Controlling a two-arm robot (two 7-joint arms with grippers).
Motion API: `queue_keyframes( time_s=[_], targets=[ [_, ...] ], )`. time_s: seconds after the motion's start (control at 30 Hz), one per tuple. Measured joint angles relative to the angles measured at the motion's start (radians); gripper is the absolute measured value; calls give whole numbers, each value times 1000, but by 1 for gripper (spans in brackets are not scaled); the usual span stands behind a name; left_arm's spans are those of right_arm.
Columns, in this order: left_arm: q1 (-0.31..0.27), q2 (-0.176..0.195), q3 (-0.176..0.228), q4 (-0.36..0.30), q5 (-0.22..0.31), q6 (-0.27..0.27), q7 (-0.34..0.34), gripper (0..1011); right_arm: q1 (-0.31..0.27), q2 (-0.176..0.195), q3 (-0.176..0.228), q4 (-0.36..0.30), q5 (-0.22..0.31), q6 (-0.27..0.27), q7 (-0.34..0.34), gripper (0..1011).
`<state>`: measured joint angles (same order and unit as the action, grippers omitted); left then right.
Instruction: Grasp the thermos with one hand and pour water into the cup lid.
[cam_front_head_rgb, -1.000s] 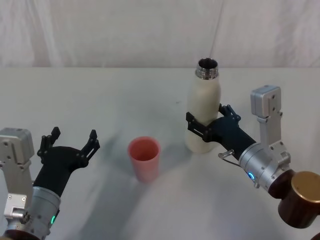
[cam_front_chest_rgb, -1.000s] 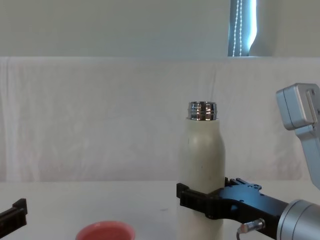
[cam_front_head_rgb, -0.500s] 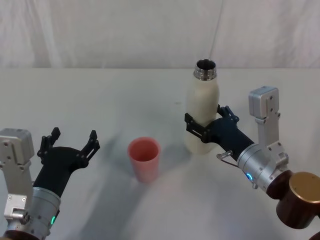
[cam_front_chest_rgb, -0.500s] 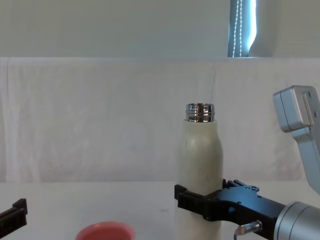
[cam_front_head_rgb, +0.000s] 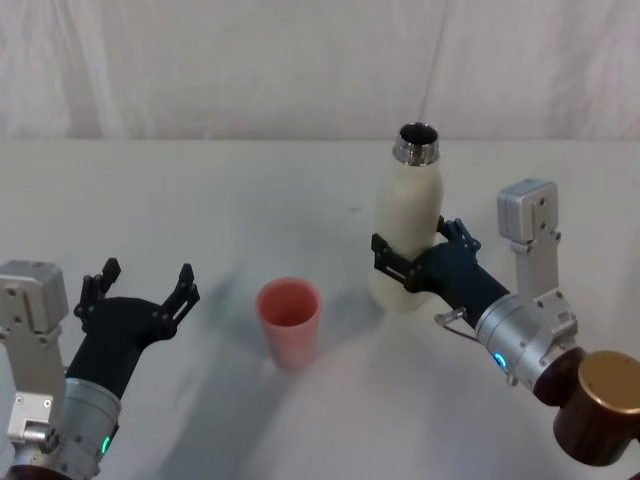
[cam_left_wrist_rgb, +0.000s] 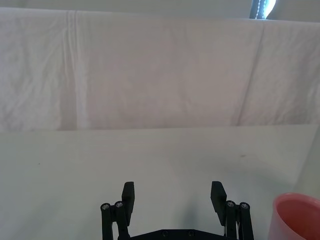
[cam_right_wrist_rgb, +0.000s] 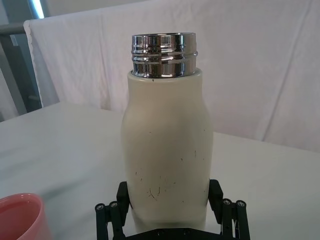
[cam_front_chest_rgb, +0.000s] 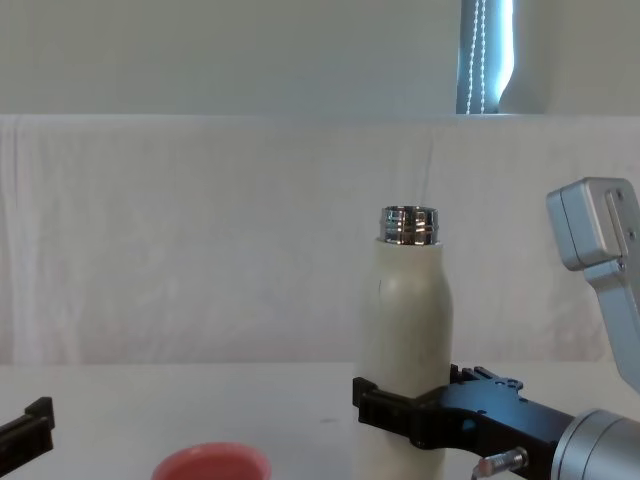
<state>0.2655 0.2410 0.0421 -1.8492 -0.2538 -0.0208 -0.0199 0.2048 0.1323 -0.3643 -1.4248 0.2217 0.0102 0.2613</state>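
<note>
Two grippers of mine sit over the white table (cam_front_head_rgb: 200, 190). My right gripper (cam_front_head_rgb: 408, 262) is right of centre in the head view, its black fingers (cam_front_head_rgb: 390, 257) open around the lower body of the thermos (cam_front_head_rgb: 408, 235). The thermos stands upright with its steel neck (cam_front_head_rgb: 417, 144) uncapped and the dark mouth facing up. In the chest view the same gripper appears at lower right, the black fingers open around the cream bottle (cam_front_chest_rgb: 407, 350) low on its side, and the neck (cam_front_chest_rgb: 410, 225) rises near the middle of the frame. My right wrist camera has the thermos (cam_right_wrist_rgb: 166, 155) filling the centre, a finger on either side of its base.

The cup lid (cam_front_head_rgb: 289, 322) stands upright on the table in the lower middle of the head view, to the left of the thermos and apart from it, its opening up. Its salmon rim (cam_front_chest_rgb: 211, 464) peeks in at the bottom of the chest view.

My left gripper (cam_front_head_rgb: 140, 290) rests at the lower left of the head view, fingers spread wide and holding nothing, with the cup lid near it on the right. From its wrist camera the two fingertips (cam_left_wrist_rgb: 128, 192) stand apart over bare table, the cup lid's rim (cam_left_wrist_rgb: 296, 215) in the lower right corner.
</note>
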Motion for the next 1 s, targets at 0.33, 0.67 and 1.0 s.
queue_keyframes(
  time_s=[0.33,0.67,1.0],
  targets=[
    [0,0,0,0,0,0,0,1001,-12,5,-4,-25,-12,9,-2,1000],
    [0,0,0,0,0,0,0,1001,-40,18,-1,-67,-23,12,-7,1000],
    [0,0,0,0,0,0,0,1001,-84,34,14,-126,-25,13,-14,1000]
  ],
)
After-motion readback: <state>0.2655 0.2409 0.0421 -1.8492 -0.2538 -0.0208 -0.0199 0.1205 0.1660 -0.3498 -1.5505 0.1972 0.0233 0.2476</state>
